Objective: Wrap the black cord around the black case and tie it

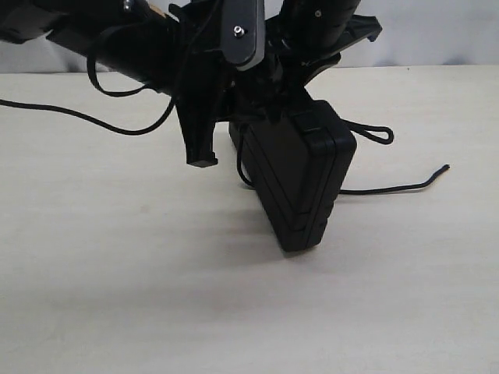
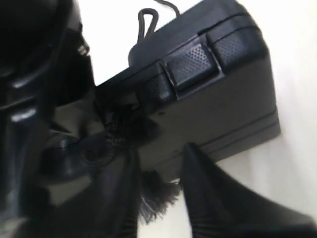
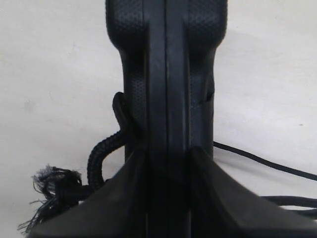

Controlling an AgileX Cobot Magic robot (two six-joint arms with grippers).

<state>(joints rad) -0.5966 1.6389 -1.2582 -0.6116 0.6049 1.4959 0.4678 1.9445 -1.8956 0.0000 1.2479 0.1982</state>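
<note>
The black case (image 1: 304, 179) hangs tilted just above the table, one corner pointing down. My right gripper (image 1: 290, 109) holds its upper end from above. In the right wrist view the right gripper (image 3: 166, 151) is shut on the case's (image 3: 166, 74) narrow edge. The black cord (image 3: 101, 153) curls beside the case and ends in a frayed tuft (image 3: 52, 191). My left gripper (image 1: 222, 152) hangs left of the case with its jaws apart. In the left wrist view the left gripper (image 2: 162, 148) is open, with the tuft (image 2: 158, 198) loose between its fingers. The cord's loop (image 1: 380, 134) and tail (image 1: 390, 187) lie behind the case.
The pale wooden table (image 1: 117, 273) spreads all round. A thin robot cable (image 1: 78, 117) trails over it at the far left. Both black arms crowd the top middle above the case.
</note>
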